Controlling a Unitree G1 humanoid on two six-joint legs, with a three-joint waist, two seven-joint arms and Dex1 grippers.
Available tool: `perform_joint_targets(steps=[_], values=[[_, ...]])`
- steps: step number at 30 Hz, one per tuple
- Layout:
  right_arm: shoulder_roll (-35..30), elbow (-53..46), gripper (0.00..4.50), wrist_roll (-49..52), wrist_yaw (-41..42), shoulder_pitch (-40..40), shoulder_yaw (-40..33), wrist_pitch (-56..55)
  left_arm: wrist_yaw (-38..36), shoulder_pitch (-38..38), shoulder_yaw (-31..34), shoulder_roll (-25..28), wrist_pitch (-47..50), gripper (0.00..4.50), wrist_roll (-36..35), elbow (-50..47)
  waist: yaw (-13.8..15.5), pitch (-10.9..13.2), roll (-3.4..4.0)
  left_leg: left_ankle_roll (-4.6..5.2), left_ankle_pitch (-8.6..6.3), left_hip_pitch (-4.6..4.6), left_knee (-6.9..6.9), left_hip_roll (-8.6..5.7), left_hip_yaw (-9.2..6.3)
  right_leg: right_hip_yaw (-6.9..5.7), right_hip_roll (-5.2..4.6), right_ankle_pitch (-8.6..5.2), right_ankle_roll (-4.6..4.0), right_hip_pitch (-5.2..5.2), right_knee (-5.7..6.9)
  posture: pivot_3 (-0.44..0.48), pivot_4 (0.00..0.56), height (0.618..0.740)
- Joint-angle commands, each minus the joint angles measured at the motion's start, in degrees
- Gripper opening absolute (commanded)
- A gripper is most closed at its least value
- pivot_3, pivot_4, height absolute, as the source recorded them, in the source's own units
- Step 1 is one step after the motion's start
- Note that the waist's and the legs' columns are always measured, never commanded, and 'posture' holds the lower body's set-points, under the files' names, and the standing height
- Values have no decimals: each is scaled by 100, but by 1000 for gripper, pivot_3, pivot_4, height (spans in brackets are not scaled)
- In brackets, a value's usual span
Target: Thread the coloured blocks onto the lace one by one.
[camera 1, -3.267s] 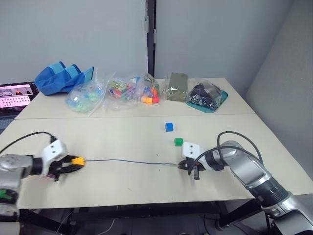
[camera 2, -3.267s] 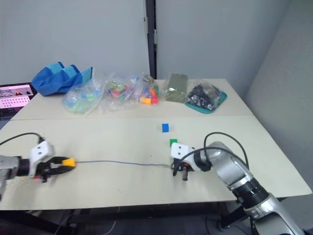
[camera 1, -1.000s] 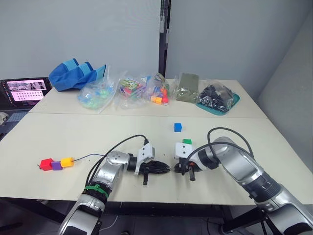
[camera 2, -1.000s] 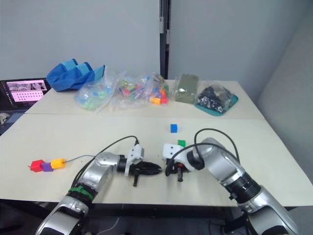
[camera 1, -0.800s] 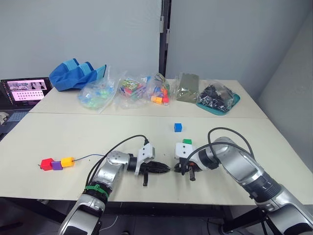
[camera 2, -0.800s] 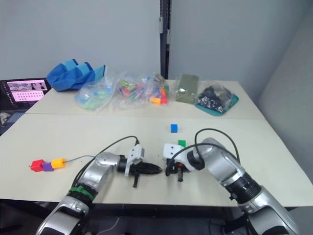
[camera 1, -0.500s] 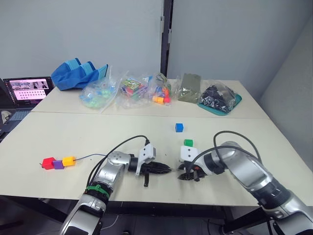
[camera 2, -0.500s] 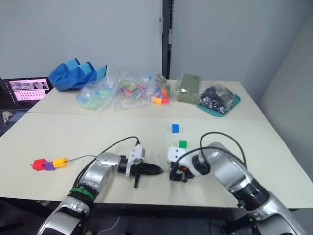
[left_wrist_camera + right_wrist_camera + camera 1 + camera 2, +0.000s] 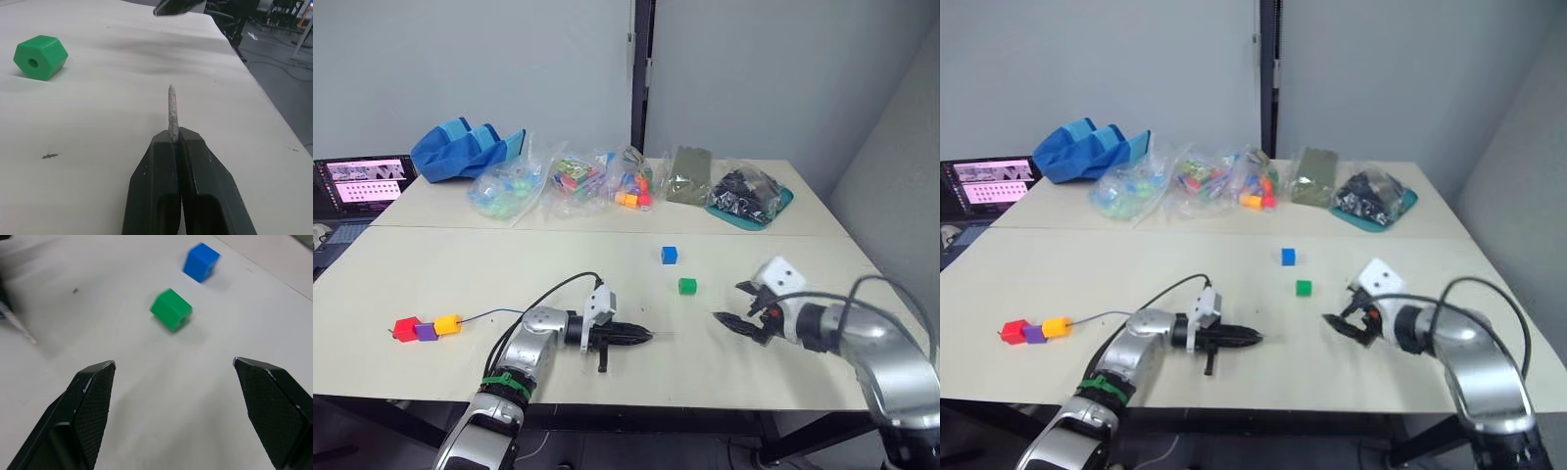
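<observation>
Red [image 9: 408, 328], purple [image 9: 428, 332] and yellow-orange [image 9: 447, 323] blocks sit strung together at the table's left. The thin dark lace [image 9: 491, 313] runs from them toward my left gripper [image 9: 644, 336], which is shut on it. The lace's pale stiff tip [image 9: 171, 110] sticks out past the fingers just above the table. A green block [image 9: 687, 286] and a blue block [image 9: 669, 255] lie loose in the middle. My right gripper [image 9: 726, 302] hovers open and empty to the right of the green block, which also appears beyond its fingers [image 9: 171, 309].
Clear bags of toy pieces [image 9: 578, 181], a blue cloth bag [image 9: 460, 152], an olive pouch [image 9: 688, 174] and a teal tray of black parts [image 9: 749, 196] line the back of the table. A laptop [image 9: 362, 181] stands at the far left.
My right gripper has opened wide and drawn away to the right from the lace tip. The left gripper has moved to the right, now holding the tip.
</observation>
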Motion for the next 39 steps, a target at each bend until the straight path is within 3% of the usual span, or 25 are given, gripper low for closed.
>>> perform_joint_targets(steps=[1,6,16,20,30,38,39], values=[[458,-469,4063,44,-627,474,-368,-607,-45,75,167,110,-36,0,-129,-48,-18,-1,3,0,0,1,1,0,0,1,0,0,0,0,2,0,150,740],[736,-718,4063,-53,-946,1337,-304,-1216,-105,133,203,173,-9,0,-173,-101,-10,-1,3,0,0,0,1,-1,0,0,-1,0,0,1,2,0,150,740],[835,-677,4063,271,-1240,1386,-197,-1211,-116,266,134,194,53,0,-160,-261,-24,-1,3,0,0,2,1,-1,0,1,0,0,0,2,0,0,150,740],[1195,-344,4063,254,-1620,795,131,-1118,23,348,143,205,39,0,-116,-374,-44,-2,4,0,0,2,0,-1,-1,1,0,0,0,2,0,0,150,740],[2137,1971,4063,-230,-2549,-1265,857,-1492,260,430,106,188,95,0,-100,-590,-34,-3,5,0,1,1,-5,-1,-3,-3,-1,2,0,3,-1,0,150,740],[2594,3467,4063,-319,-2913,-1709,854,-2320,356,490,64,317,163,0,-40,-725,-45,-3,6,0,1,2,-6,-1,-2,-1,-1,2,0,2,-1,0,150,740],[2666,3544,3826,-261,-2985,-1744,770,-2426,366,495,72,338,172,0,-45,-736,-61,-3,7,0,1,2,-6,-1,-3,-2,0,2,0,2,0,0,150,740]])
